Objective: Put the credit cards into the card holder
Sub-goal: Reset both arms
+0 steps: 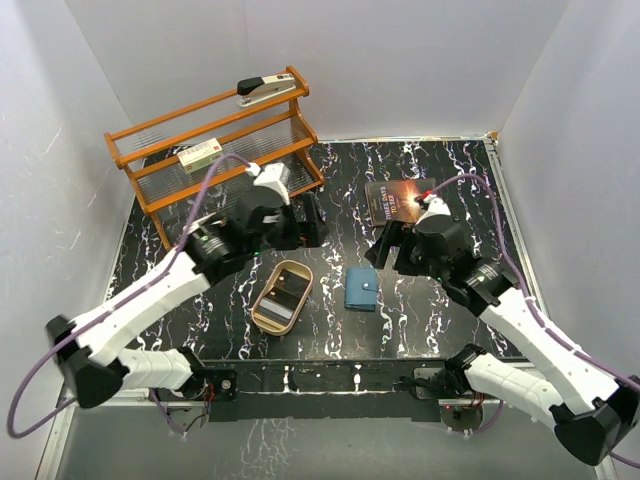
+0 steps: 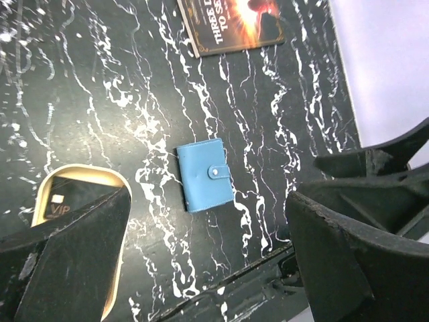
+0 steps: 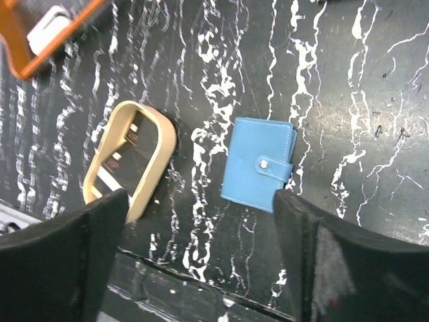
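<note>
The left end effector (image 2: 209, 201) hangs released, fingers spread as wide as they show, gripping and touching nothing. Straight below it, framed between its fingers, the holder (image 2: 204, 176) lies flat on the surface (image 2: 100, 100), folded shut with its snap tab (image 2: 216, 172) fastened. Partly hidden behind one finger sits the tray (image 2: 74, 176), and inside it a dark card is visible. Past the holder, at the far edge of this view, lies a book (image 2: 231, 23).

The right end effector (image 3: 201, 198) is likewise released, jaws well apart, empty and clear of everything. The holder lies just beyond the gap between its fingers, closer to one of them. The tray is near it on the side toward the other arm, apart from the holder, with the cards (image 3: 110, 164) lying flat in its bottom.

No card has gone in, so I judge the task to be at its opening step: getting the holder open. The next move likely calls for one end effector to come down and pin the holder's body while the other catches the tab and pulls the snap free. After that, the cards will be awkward, since they are thin, flat and walled in by the tray's rim.
</note>
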Motion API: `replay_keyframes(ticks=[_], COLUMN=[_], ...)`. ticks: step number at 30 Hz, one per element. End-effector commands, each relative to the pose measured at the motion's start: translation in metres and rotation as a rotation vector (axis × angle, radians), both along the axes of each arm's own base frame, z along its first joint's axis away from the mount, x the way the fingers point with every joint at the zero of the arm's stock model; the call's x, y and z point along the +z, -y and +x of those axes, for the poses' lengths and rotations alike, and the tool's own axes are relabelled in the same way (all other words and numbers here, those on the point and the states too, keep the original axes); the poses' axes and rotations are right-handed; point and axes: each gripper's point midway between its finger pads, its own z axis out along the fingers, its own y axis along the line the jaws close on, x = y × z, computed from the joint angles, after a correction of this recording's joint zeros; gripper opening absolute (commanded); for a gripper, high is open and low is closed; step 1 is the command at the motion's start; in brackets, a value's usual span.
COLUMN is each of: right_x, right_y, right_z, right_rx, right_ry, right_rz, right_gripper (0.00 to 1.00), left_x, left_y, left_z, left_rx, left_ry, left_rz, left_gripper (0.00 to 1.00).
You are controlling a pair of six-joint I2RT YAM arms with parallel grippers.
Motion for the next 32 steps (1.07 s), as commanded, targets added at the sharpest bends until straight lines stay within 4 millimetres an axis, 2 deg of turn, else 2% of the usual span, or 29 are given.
replay_keyframes(ticks=[1, 5, 8, 13, 18, 21, 27, 32], right_x=[0.059, 0.086, 0.097, 0.104, 0.107, 0.104, 0.109, 0.099], right_y=[0.012, 0.017, 0.013, 0.011, 0.008, 0.013, 0.01, 0.01], right_z=[-0.001, -0.007, -0.012, -0.019, -0.026, -0.026, -0.028, -0.026], right_rx=[-0.044, -0.044, -0.017, -0.002, 0.017, -0.018, -0.007, -0.012], right_ry=[0.128, 0.173, 0.195, 0.221, 0.247, 0.238, 0.257, 0.228], right_rz=[0.042, 0.071, 0.105, 0.164, 0.217, 0.223, 0.26, 0.235], right_gripper=[0.97, 0.98, 0.98, 0.98, 0.98, 0.98, 0.98, 0.98], left_x=[0.039, 0.064, 0.071, 0.058, 0.044, 0.044, 0.048, 0.045], left_y=[-0.048, -0.065, -0.072, -0.076, -0.08, -0.08, -0.081, -0.08], left_z=[-0.021, -0.04, -0.053, -0.066, -0.068, -0.067, -0.068, -0.069], left_rx=[0.051, 0.022, -0.011, -0.025, -0.012, 0.0, -0.001, -0.019], left_ry=[0.1, 0.16, 0.186, 0.158, 0.155, 0.165, 0.166, 0.158], left_rz=[0.01, -0.042, -0.078, -0.111, -0.126, -0.146, -0.139, -0.118], left_gripper=[0.99, 0.99, 0.99, 0.99, 0.99, 0.99, 0.99, 0.98])
